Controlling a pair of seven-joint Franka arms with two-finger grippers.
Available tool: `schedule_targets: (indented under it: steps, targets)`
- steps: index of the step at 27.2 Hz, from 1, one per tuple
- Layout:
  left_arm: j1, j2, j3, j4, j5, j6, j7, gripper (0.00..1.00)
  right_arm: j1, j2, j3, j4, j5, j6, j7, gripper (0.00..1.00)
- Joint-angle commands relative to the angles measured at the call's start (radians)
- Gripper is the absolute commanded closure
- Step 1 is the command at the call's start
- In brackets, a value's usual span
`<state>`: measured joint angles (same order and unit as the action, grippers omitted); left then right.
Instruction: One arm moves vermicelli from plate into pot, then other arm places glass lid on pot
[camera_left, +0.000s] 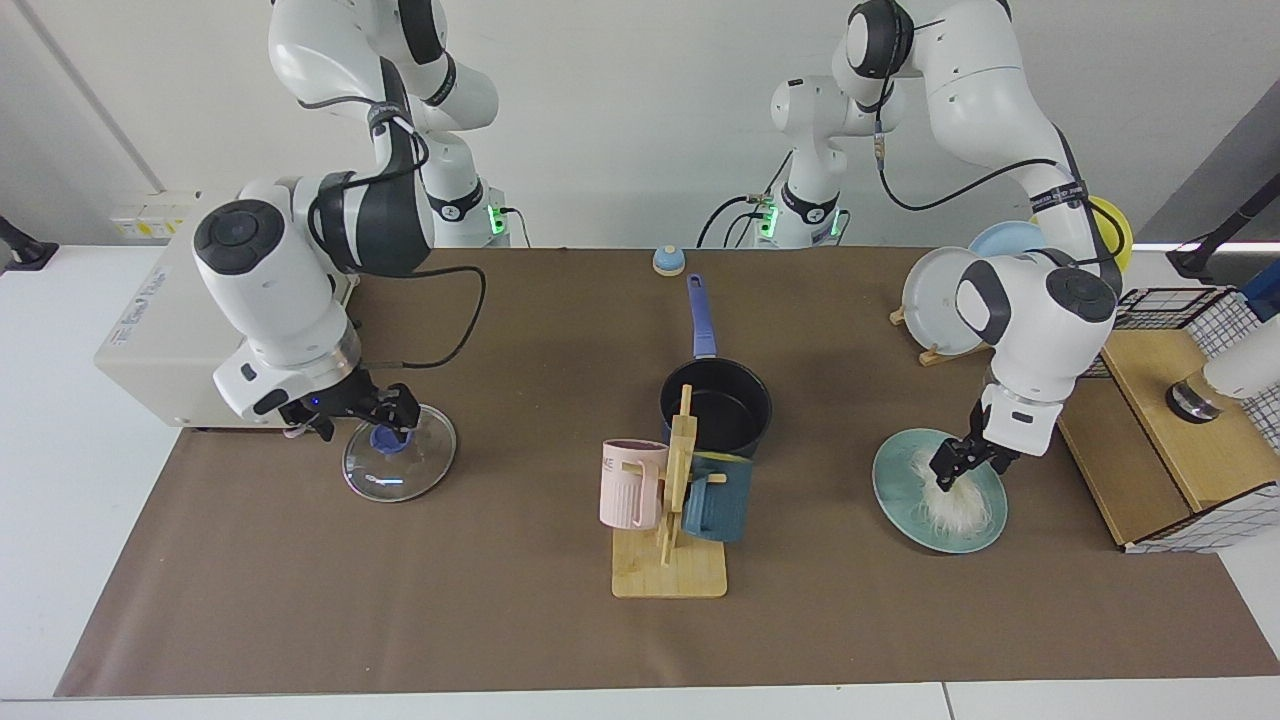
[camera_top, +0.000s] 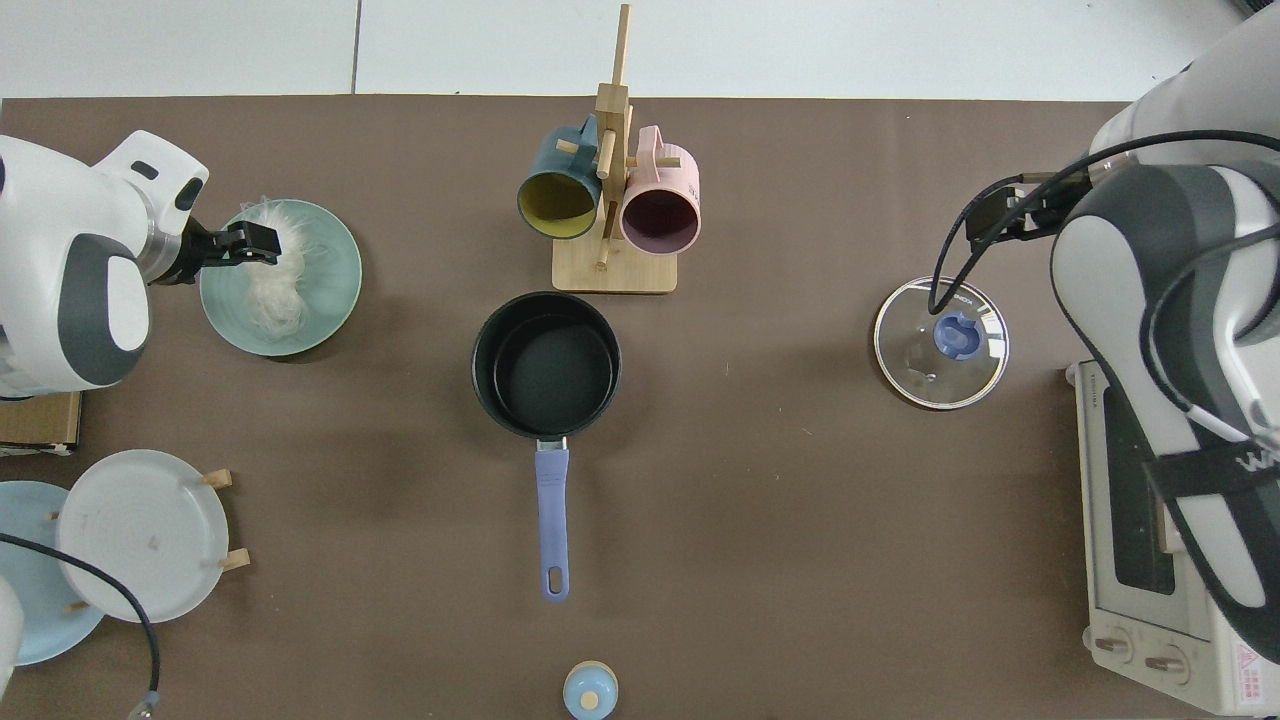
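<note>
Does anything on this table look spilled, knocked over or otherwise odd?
Nothing stands out. The vermicelli sits in a tuft on the plate under the left gripper, the pot stands upright and empty, and the glass lid lies flat on the mat beside the right gripper.

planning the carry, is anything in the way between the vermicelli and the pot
Nothing visible. Bare mat lies between the plate with the vermicelli and the pot; the mug rack stands beside the pot, off that line. The left hand is at the vermicelli, the right hand at the glass lid.
</note>
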<state>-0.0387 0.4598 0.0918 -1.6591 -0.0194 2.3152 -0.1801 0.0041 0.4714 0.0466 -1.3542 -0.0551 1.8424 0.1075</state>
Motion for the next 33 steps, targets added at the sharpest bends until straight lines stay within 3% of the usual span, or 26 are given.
schedule_targets:
  steps: [1,5,10,14,17,20,21,30,33]
  targets:
    - [0.007,0.051,-0.010,0.030,-0.007,0.065,-0.018,0.00,-0.004,-0.014,0.007,-0.184,0.001,0.199,-0.022,0.01]
    - [0.005,0.057,-0.014,0.021,-0.011,0.069,-0.003,0.01,-0.018,-0.017,0.007,-0.288,-0.002,0.308,-0.029,0.01]
    - [0.003,0.065,-0.015,-0.002,-0.013,0.067,0.013,0.02,-0.016,-0.033,0.007,-0.325,-0.002,0.302,-0.032,0.00]
    - [0.003,0.065,-0.017,-0.005,-0.014,0.056,0.045,0.14,-0.018,-0.053,0.007,-0.365,-0.002,0.304,-0.035,0.00]
    - [0.002,0.062,-0.018,-0.016,-0.019,0.041,0.080,0.39,-0.021,-0.086,0.007,-0.437,-0.002,0.310,-0.054,0.00]
    - [0.002,0.060,-0.018,-0.008,-0.020,-0.011,0.113,0.88,-0.042,-0.100,0.007,-0.477,-0.002,0.333,-0.065,0.00]
    - [0.003,0.060,-0.018,-0.005,-0.022,-0.025,0.117,1.00,-0.044,-0.103,0.007,-0.482,-0.003,0.336,-0.068,0.01]
    - [0.003,0.048,-0.020,0.140,-0.019,-0.272,0.114,1.00,-0.052,-0.116,0.006,-0.503,-0.006,0.336,-0.114,0.00]
    - [-0.012,-0.024,-0.024,0.145,-0.028,-0.322,0.091,1.00,-0.049,-0.113,0.004,-0.494,-0.009,0.336,-0.114,0.00]
